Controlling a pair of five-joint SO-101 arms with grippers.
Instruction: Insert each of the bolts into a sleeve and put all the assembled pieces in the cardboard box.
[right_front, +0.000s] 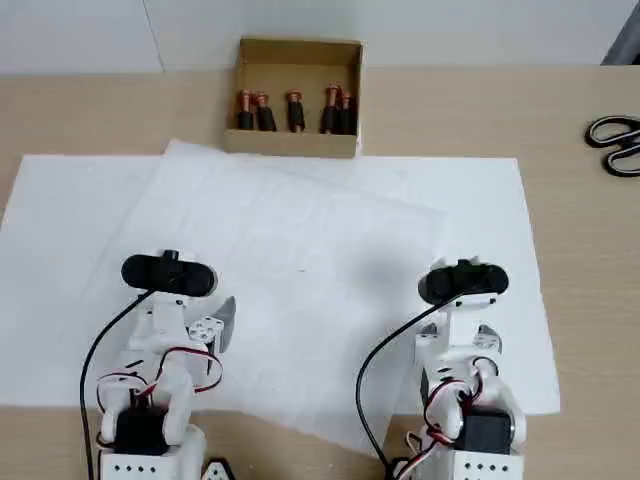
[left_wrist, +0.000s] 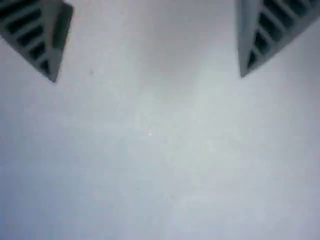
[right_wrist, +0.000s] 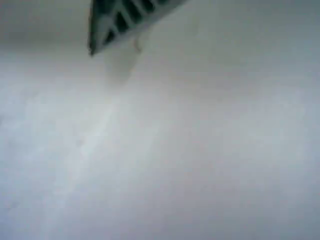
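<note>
Cardboard box (right_front: 290, 143) sits at the table's far edge, with five sleeved bolts (right_front: 295, 112) in a row inside. White paper (right_front: 300, 250) spans the stretch between it and both arms. Left gripper (left_wrist: 147, 76) is spread wide over the paper, holding nothing; right gripper (right_wrist: 112, 27) hangs close over the paper, opening cannot be told.

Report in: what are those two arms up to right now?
Left gripper open, empty, over white paper. Right gripper over paper too. Five assembled pieces in cardboard box. Scissors off aside.

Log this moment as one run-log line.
cardboard box: five assembled pieces upright inside | left jaws: open above white paper
</note>
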